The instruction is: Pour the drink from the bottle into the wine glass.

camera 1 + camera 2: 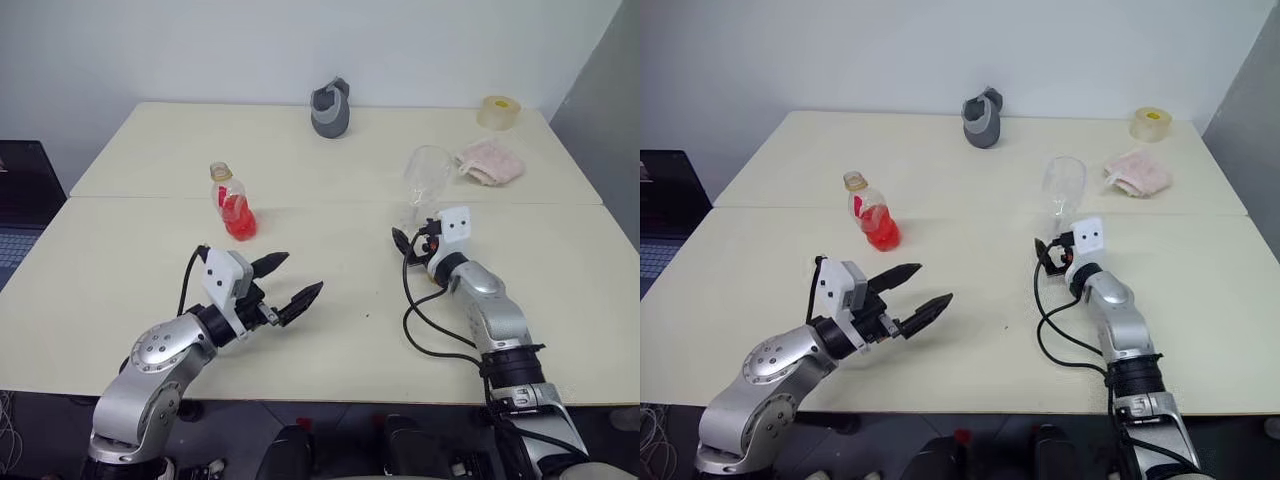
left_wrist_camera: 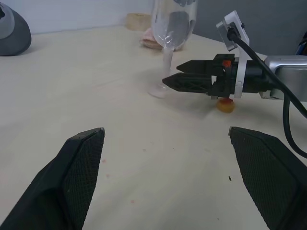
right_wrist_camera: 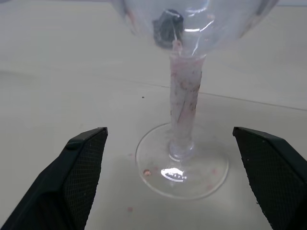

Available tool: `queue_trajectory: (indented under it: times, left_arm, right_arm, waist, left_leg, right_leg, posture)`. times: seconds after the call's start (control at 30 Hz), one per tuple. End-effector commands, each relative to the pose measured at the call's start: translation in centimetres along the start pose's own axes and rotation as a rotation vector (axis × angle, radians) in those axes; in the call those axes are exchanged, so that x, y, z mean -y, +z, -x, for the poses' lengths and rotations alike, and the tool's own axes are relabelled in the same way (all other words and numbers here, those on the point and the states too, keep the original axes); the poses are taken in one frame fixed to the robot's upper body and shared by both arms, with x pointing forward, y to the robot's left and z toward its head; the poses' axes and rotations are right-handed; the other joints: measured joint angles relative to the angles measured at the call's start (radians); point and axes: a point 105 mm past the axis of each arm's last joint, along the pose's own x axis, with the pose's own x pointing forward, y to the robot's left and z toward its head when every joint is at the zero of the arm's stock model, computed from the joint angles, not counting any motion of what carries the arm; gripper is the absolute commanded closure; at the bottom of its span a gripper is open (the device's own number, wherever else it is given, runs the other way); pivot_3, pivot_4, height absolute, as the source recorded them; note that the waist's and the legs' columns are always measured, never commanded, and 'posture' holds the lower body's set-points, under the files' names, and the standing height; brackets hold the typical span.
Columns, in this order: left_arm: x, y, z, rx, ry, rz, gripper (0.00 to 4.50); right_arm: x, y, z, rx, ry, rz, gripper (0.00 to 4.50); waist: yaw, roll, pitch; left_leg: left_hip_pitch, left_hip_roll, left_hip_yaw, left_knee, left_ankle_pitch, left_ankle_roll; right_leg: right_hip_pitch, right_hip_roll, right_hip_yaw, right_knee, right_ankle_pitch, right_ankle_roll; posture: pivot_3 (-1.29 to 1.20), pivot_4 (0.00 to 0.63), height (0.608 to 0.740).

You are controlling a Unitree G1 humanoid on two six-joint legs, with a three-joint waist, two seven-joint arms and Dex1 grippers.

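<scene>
Head view: wine glass (image 1: 428, 180) upright, empty; bottle (image 1: 232, 204) well left of it, uncapped, low on drink (image 1: 239, 218).
Left wrist: left gripper (image 2: 165, 139) released, empty.
Right wrist: right gripper (image 3: 170, 139) released, facing stem. Fragile, top-heavy, slick; probably grip stem.

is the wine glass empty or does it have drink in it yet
Empty. The wine glass stands upright with a clear bowl; the red drink is in the bottle.
</scene>
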Motion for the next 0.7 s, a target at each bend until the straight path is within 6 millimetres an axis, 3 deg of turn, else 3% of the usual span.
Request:
queue_trajectory:
  times: [0.03,0.3,0.33,0.4,0.7]
  left_arm:
    - [0.0,0.9,0.1,0.039,0.005,-0.022,0.02]
    - [0.0,0.9,0.3,0.045,0.026,-0.022,0.02]
    - [0.0,0.9,0.3,0.046,0.028,-0.023,0.00]
    - [0.0,1.0,0.3,0.048,0.031,-0.024,0.00]
    - [0.2,0.7,0.6,0.038,0.039,-0.016,0.00]
  right_arm:
    - [0.6,1.6,-1.1,0.065,-0.025,0.022,0.00]
    - [0.5,1.6,-3.1,0.081,-0.040,-0.014,0.00]
    - [0.4,1.6,-3.2,0.084,-0.038,-0.021,0.19]
    - [-0.2,1.6,-3.5,0.089,-0.015,-0.042,0.63]
    - [-0.5,1.9,-3.4,0.118,0.003,-0.040,3.92]
  waist:
    - [-0.001,0.000,0.000]
    - [-0.007,0.000,0.000]
    - [-0.007,0.000,0.000]
    - [-0.008,0.000,0.000]
    - [-0.008,0.000,0.000]
  left_leg:
    - [0.000,0.000,0.000,0.000,0.000,0.000]
    - [0.000,0.000,0.000,0.000,0.000,0.000]
    - [0.000,0.000,0.000,0.000,0.000,0.000]
    - [0.000,0.000,0.000,0.000,0.000,0.000]
    - [0.000,0.000,0.000,0.000,0.000,0.000]
  right_leg:
    - [0.000,0.000,0.000,0.000,0.000,0.000]
    - [0.000,0.000,0.000,0.000,0.000,0.000]
    - [0.000,0.000,0.000,0.000,0.000,0.000]
    - [0.000,0.000,0.000,0.000,0.000,0.000]
    - [0.000,0.000,0.000,0.000,0.000,0.000]
  posture:
    - [0.00,0.150,0.740]
    - [0.00,0.150,0.740]
    - [0.00,0.150,0.740]
    - [0.00,0.150,0.740]
    - [0.00,0.150,0.740]
